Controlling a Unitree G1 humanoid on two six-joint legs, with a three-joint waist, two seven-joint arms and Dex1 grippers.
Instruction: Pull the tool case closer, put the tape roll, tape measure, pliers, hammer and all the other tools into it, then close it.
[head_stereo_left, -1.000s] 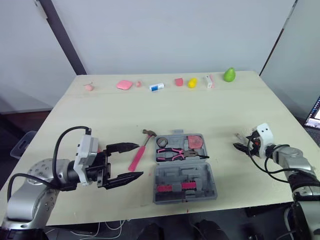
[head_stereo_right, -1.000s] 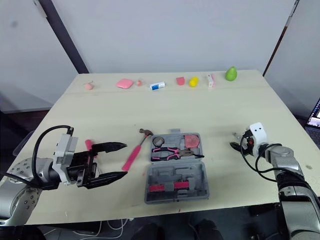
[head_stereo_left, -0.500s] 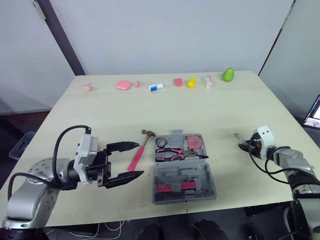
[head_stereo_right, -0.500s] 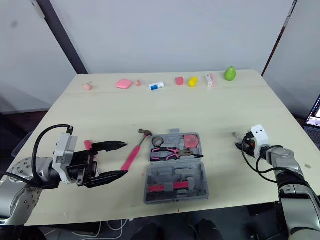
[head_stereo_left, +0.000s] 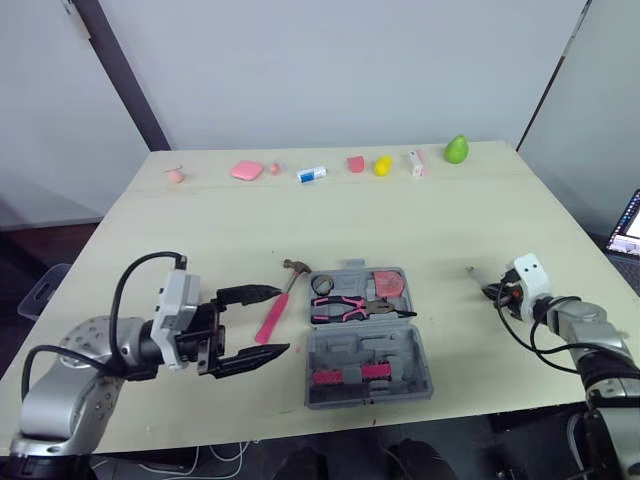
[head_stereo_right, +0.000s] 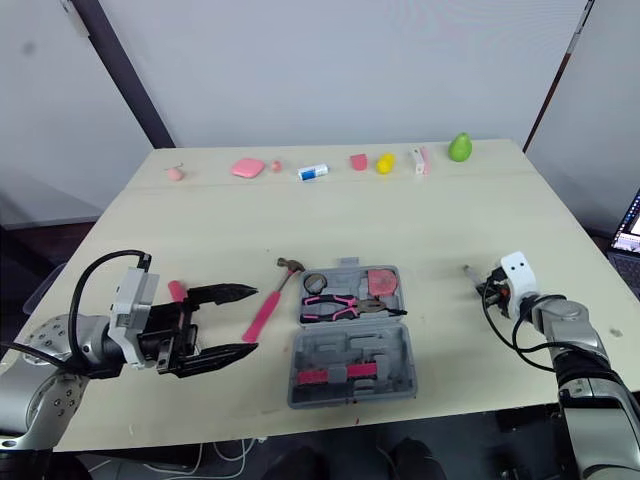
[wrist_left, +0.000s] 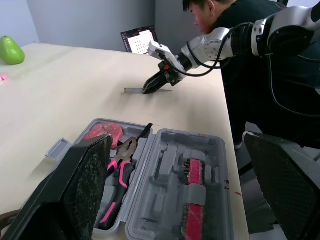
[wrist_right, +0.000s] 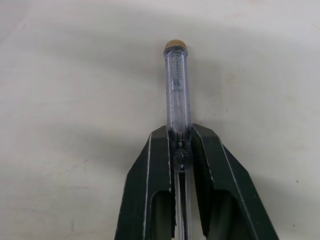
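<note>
Lying open at the near edge of the tabletop (head_stereo_left: 430, 230), the tool case (head_stereo_left: 368, 338) is already stocked with the pliers (head_stereo_left: 345, 305). Well apart on its right, a clear-handled screwdriver (wrist_right: 176, 90) is clamped by the fingers of the right gripper (wrist_right: 180, 134); lifting it across to the case is judged next. The fingers of the left gripper (head_stereo_left: 280, 320) are spread wide and empty beside the hammer (head_stereo_left: 272, 315).

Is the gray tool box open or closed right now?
Open. The tool case lies with both halves spread flat on the table, and the pink pliers show inside it.
</note>
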